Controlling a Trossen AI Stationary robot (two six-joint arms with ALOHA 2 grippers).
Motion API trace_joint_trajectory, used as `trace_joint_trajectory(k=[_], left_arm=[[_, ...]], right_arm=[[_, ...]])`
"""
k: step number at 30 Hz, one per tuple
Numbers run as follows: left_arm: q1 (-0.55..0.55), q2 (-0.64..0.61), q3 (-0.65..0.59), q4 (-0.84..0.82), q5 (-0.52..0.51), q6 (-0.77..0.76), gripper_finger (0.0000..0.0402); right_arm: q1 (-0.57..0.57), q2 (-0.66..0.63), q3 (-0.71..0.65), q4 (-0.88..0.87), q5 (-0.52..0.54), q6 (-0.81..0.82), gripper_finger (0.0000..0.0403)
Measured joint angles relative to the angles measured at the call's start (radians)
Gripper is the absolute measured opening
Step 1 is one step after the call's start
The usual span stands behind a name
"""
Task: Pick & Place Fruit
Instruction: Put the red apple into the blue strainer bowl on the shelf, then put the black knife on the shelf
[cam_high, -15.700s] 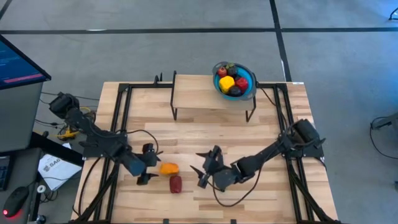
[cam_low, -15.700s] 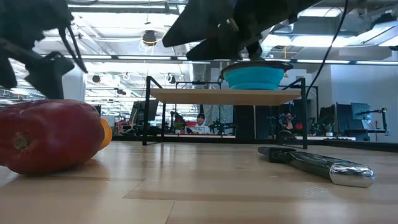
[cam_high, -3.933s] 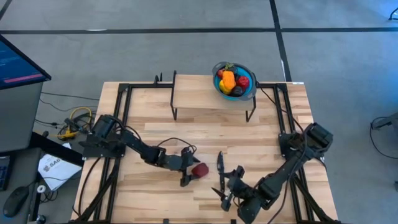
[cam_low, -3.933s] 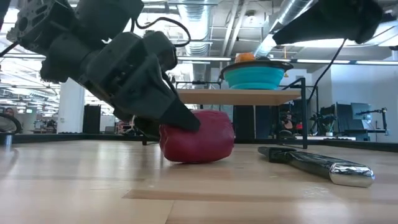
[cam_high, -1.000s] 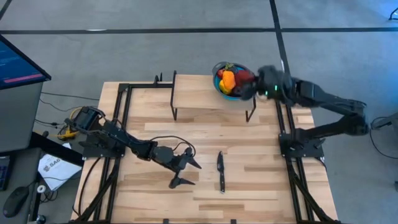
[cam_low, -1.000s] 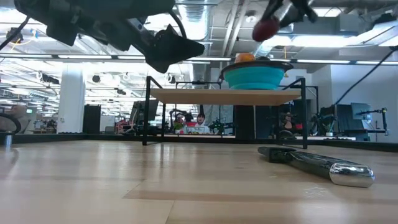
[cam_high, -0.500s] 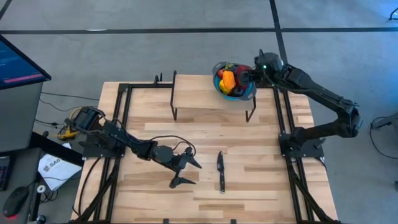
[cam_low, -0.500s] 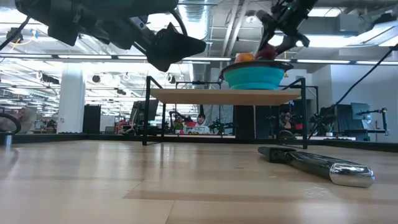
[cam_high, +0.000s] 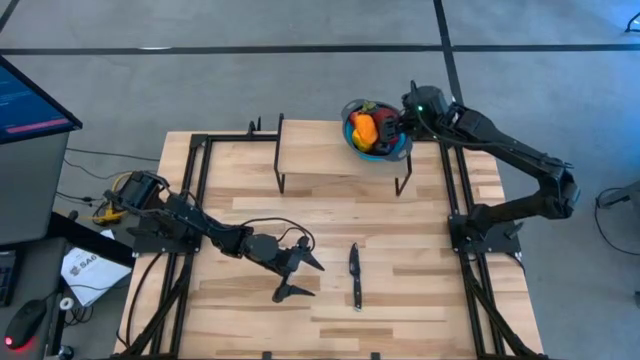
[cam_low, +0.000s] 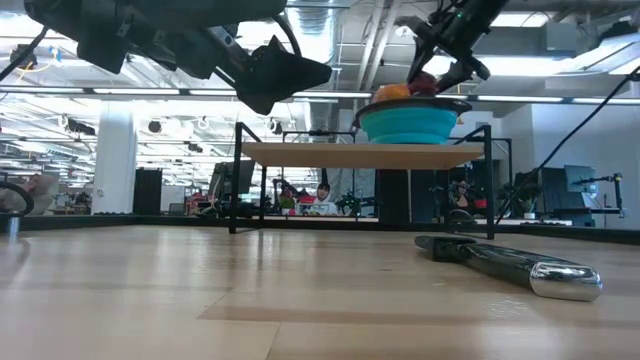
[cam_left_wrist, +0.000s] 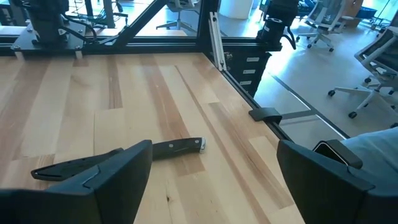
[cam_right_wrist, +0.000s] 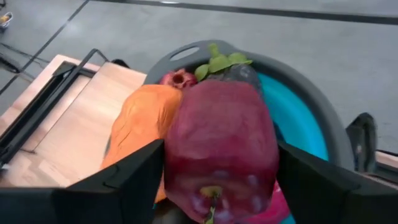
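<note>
Hovering over the blue bowl (cam_high: 379, 148), the right pincer (cam_right_wrist: 214, 171) straddles a red fruit (cam_right_wrist: 221, 143) resting on the pile, apparently letting go; the left pincer (cam_high: 290, 276) waits spread, well away by the knife (cam_high: 354, 276).

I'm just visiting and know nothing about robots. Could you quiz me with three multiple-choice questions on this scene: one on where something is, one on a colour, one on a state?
1. Where does the knife lie?
A. in the bowl
B. on the table
C. on the raised shelf

2. What colour is the bowl inside?
A. blue
B. white
C. green

3. What is the left tool doing?
A. gripping the knife
B. holding a fruit
C. open and empty

Answers: 1 B, it lies flat on the wooden table. 2 A, blue shows beside the red fruit. 3 C, its fingers stand apart with nothing between.
</note>
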Motion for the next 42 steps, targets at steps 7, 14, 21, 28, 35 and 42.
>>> trace_joint_trajectory(k=[7,14,21,28,35,42], left_arm=[[0.0,0.0,0.0,0.0,0.0,0.0,0.0337],[0.0,0.0,0.0,0.0,0.0,-0.003,0.0337],[-0.01,0.0,0.0,0.0,0.0,-0.003,0.0337],[-0.028,0.0,0.0,-0.001,0.0,-0.004,0.0337],[-0.028,0.0,0.0,-0.01,-0.086,-0.003,0.0337],[-0.028,0.0,0.0,-0.014,-0.179,-0.001,0.0337]], right_arm=[[0.0,0.0,0.0,0.015,-0.003,0.002,0.0332],[0.0,-0.005,0.0,0.053,-0.002,0.002,0.0339],[0.017,-0.062,0.0,0.021,0.032,-0.02,0.0331],[0.309,-0.2,0.0,-0.142,0.271,-0.021,0.0321],[0.87,-0.091,-0.055,-0.278,0.517,0.24,0.031],[1.207,0.255,-0.089,-0.248,0.582,0.626,0.0305]])
